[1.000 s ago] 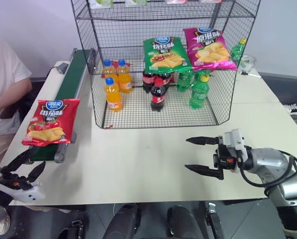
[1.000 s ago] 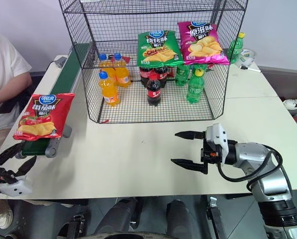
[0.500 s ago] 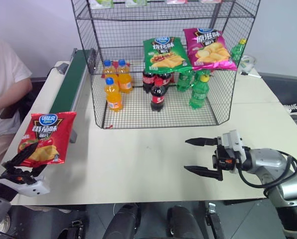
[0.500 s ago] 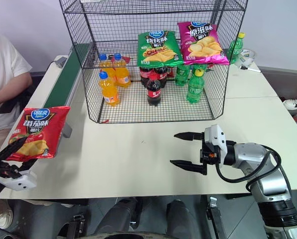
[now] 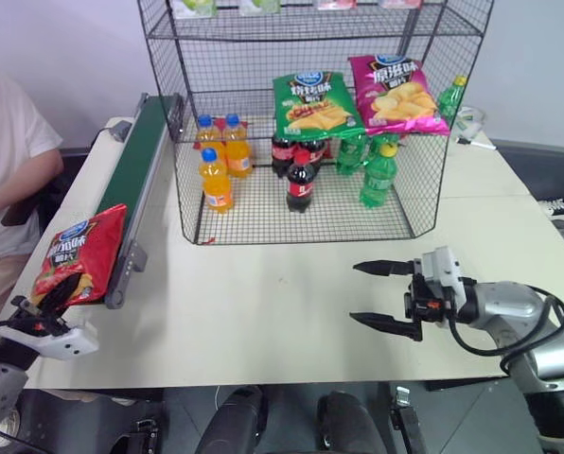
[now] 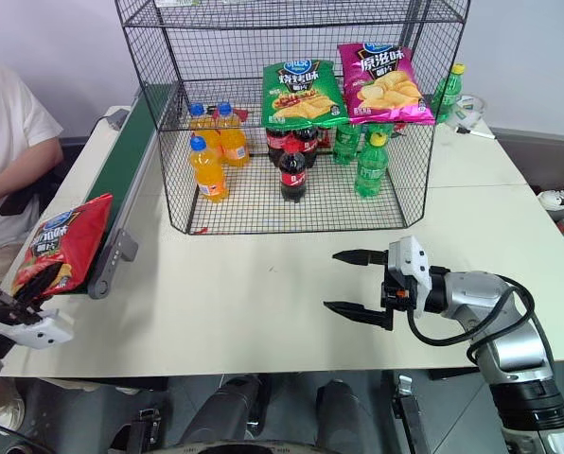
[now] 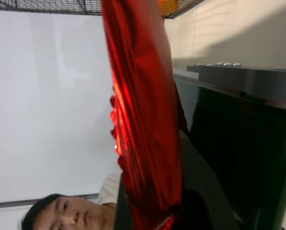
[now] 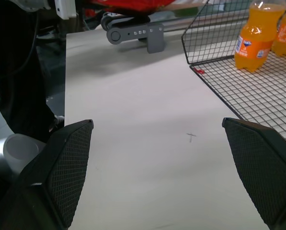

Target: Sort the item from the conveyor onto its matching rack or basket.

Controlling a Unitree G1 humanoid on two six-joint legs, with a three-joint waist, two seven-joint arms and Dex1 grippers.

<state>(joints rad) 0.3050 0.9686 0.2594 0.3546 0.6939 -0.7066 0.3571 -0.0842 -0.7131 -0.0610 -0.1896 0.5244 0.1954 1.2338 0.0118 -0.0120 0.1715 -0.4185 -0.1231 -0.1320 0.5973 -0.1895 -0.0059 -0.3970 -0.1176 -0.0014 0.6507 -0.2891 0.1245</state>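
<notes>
the tall black wire rack [image 5: 424, 203] stands at the far middle of the white table [image 5: 291, 303]. on its lowest tier are three orange soda bottles [image 5: 216, 180], dark cola bottles [image 5: 299, 182] and green bottles [image 5: 378, 175]; propped above these, a green crisp bag [image 5: 312, 104] and a magenta crisp bag [image 5: 396, 92] lean side by side. another green bottle [image 5: 451, 96] stands outside the rack at its far right corner. the conveyor [image 5: 135, 180] runs along the table's left edge, close beside the rack's left wall, its near roller end by the red bag. a person in a white shirt [image 5: 8, 180] sits at the far left, just beyond the belt.

the red crisp bag [image 5: 76, 257] hangs off the conveyor's near end, tilted nearly edge-on, its lower corner pinched in the left gripper [image 5: 38, 314]; the black fingers are clamped together on the foil, as the left wrist view shows with the bag [image 7: 143, 120] rising up between them beside the dark belt frame. the left arm reaches in low from beyond the table's near-left corner.

the right gripper [image 5: 388, 295] hovers over bare table on the right, in front of the rack, pointing leftward and roughly level. its two fingers [image 8: 263, 163] are spread wide with nothing between them.
</notes>
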